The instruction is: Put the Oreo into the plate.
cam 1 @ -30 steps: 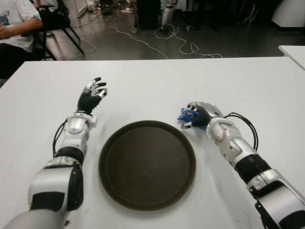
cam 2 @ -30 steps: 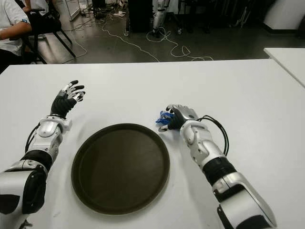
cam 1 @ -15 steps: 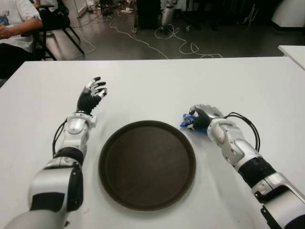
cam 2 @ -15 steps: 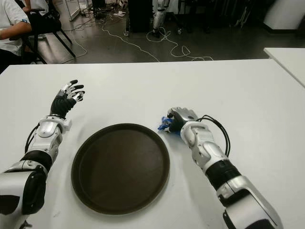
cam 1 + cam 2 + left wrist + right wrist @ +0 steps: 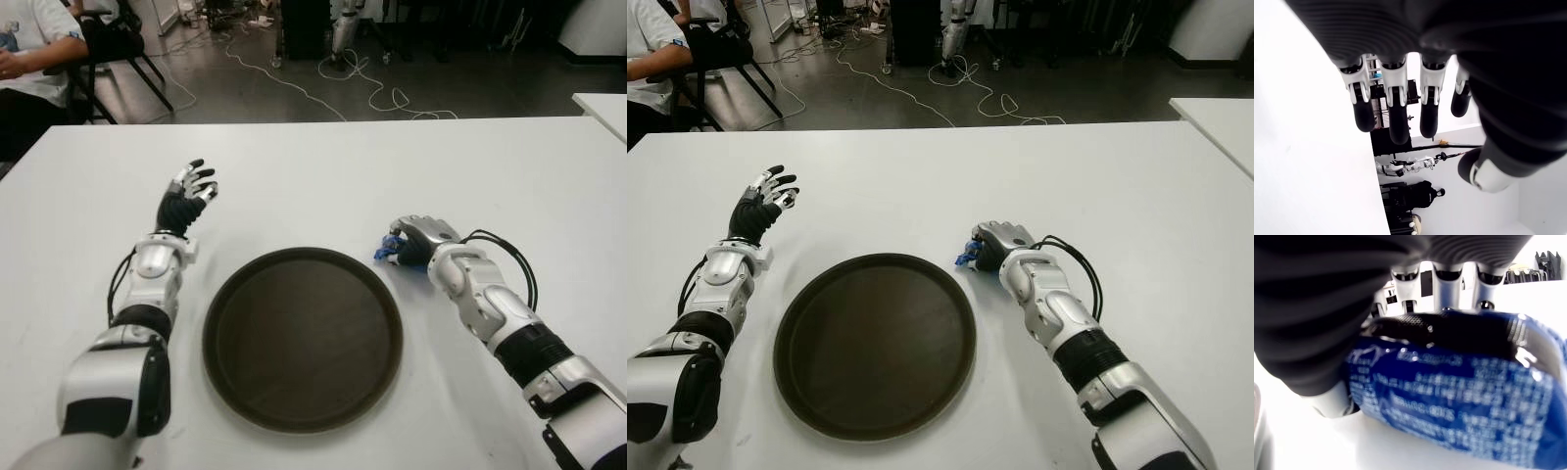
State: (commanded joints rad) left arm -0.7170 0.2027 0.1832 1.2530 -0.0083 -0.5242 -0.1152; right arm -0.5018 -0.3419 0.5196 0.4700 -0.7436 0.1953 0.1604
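Observation:
The Oreo [image 5: 385, 249] is a small blue packet, held in my right hand [image 5: 411, 241] just off the right rim of the plate. The right wrist view shows the fingers [image 5: 1449, 284] curled over the blue wrapper [image 5: 1459, 406], close to the white table. The plate [image 5: 303, 337] is a round dark brown tray lying in front of me at the table's middle, with nothing in it. My left hand [image 5: 187, 191] shows to the upper left of the plate, fingers [image 5: 1393, 112] spread and holding nothing.
The white table [image 5: 323, 176] stretches wide behind the plate. A second white table's corner [image 5: 602, 103] shows at far right. A seated person [image 5: 29, 59] and a chair are at the far left, beyond the table. Cables lie on the floor behind.
My right hand has drawn slightly back and to the right with the Oreo, curling tighter over it so less blue shows. The left hand has barely moved.

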